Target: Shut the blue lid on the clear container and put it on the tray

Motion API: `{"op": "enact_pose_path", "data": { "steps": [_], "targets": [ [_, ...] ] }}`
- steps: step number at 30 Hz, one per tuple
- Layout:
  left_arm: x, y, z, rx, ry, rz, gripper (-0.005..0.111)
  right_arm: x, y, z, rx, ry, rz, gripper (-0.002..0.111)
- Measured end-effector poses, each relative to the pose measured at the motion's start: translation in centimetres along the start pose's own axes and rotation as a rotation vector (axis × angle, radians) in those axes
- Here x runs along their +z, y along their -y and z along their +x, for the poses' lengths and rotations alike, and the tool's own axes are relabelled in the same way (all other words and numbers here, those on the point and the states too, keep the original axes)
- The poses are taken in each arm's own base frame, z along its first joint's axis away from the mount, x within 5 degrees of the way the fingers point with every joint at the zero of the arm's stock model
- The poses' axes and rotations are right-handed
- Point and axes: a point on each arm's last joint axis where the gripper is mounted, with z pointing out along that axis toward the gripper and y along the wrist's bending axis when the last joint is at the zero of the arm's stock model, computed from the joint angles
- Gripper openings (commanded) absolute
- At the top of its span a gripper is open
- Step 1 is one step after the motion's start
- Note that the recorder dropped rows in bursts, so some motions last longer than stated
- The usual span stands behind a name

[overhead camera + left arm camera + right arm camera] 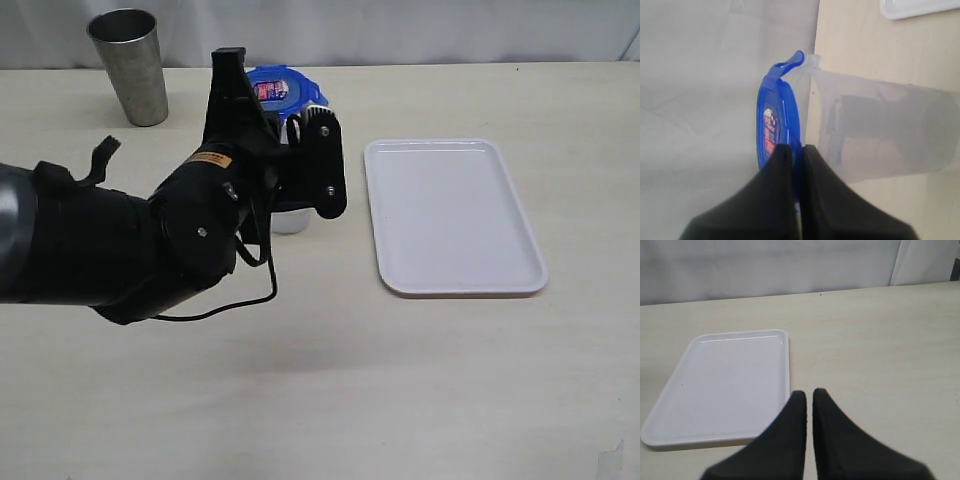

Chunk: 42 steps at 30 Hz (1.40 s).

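Note:
The blue lid (776,116), with its red-and-white sticker facing away from the canister, is pinched at its edge by my left gripper (796,149), which is shut on it. It is held tilted at the mouth of the clear container (880,132), very close to the rim, with one tab (795,58) sticking up. In the exterior view the lid (283,87) shows above the left arm, and only the container's base (290,221) peeks out below the gripper body. The white tray (455,215) lies empty to the right. My right gripper (809,392) is shut on nothing, beside the tray (725,385).
A grey steel cup (129,65) stands at the back left of the table. The left arm (120,245) reaches in from the left edge and covers much of the left half. A pale wall runs behind the table's far edge.

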Motion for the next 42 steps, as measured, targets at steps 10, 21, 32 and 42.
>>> {"op": "enact_pose_path", "data": {
  "steps": [10, 21, 32, 42],
  "targets": [
    [-0.07, 0.11, -0.09, 0.048, 0.029, -0.013, 0.000, 0.00, 0.00, 0.00, 0.000, 0.000, 0.000, 0.005],
    [-0.08, 0.11, -0.30, 0.070, 0.051, -0.015, 0.000, 0.00, 0.00, 0.00, 0.000, 0.000, 0.000, 0.005],
    [-0.08, -0.25, -0.16, 0.073, 0.034, -0.054, 0.000, 0.00, 0.00, 0.00, 0.000, 0.000, 0.000, 0.005],
    [-0.08, -0.24, -0.12, 0.069, 0.030, -0.052, 0.000, 0.00, 0.00, 0.00, 0.000, 0.000, 0.000, 0.005]
  ]
}}
